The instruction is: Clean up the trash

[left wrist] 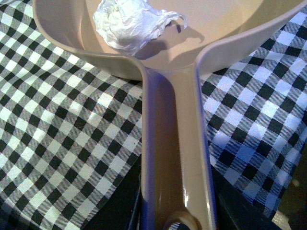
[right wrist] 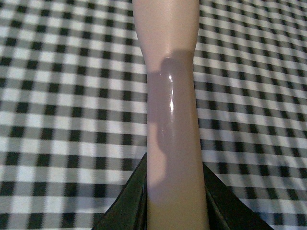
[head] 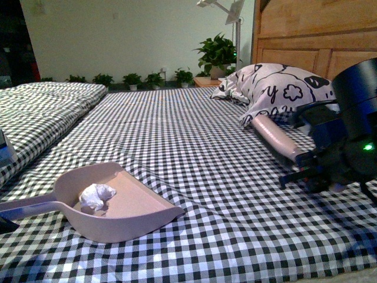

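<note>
Clearly, the trash, a small crumpled white wad, lay inside the pan of the pinkish dustpan, toward its back wall where the handle began. The dustpan rested on the black-and-white checked bedcover. Its handle ran into the left gripper, whose dark jaws stood pressed against either side of it. Across the bed, the right gripper was clamped the same way around a glossy pinkish brush handle, which slanted up over the cloth toward a white patterned pillow; the brush's far end was hidden there. Potted plants lined the far wall.
</note>
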Available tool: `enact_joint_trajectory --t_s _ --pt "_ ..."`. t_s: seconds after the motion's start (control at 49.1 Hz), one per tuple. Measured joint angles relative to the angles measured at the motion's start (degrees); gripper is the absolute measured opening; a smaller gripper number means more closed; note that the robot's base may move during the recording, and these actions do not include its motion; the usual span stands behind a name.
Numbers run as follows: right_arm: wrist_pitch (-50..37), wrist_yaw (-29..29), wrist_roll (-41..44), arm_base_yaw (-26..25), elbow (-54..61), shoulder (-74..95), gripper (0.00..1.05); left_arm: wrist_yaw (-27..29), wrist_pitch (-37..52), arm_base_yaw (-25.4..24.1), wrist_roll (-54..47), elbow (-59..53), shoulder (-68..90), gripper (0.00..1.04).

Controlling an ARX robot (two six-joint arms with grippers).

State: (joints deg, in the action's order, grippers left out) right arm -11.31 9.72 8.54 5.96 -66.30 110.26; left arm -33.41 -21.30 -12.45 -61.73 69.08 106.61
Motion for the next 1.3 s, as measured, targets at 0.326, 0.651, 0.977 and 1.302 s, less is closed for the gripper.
enact_joint_trajectory --t_s 0.326,0.651,0.977,1.302 --pt "0.4 -5.5 -3.0 -6.8 2.7 -9.5 0.20 -5.0 8.2 -0.2 3.8 -1.0 0.0 0.28" --pt "2.4 -12.2 -5.9 -14.5 7.2 -24.3 0.20 -2.8 28.7 -0.7 26.1 -5.4 -10.3 0.28" --pt "4.8 -24.1 -10.0 -18.7 11.8 -44.4 0.20 4.0 38.2 -3.0 45.5 -17.2 -27.5 0.28" --pt "6.8 -34.2 -13.3 -25.1 14.8 -64.8 0.20 5.5 35.9 -7.2 49.7 -27.5 -49.4 0.28"
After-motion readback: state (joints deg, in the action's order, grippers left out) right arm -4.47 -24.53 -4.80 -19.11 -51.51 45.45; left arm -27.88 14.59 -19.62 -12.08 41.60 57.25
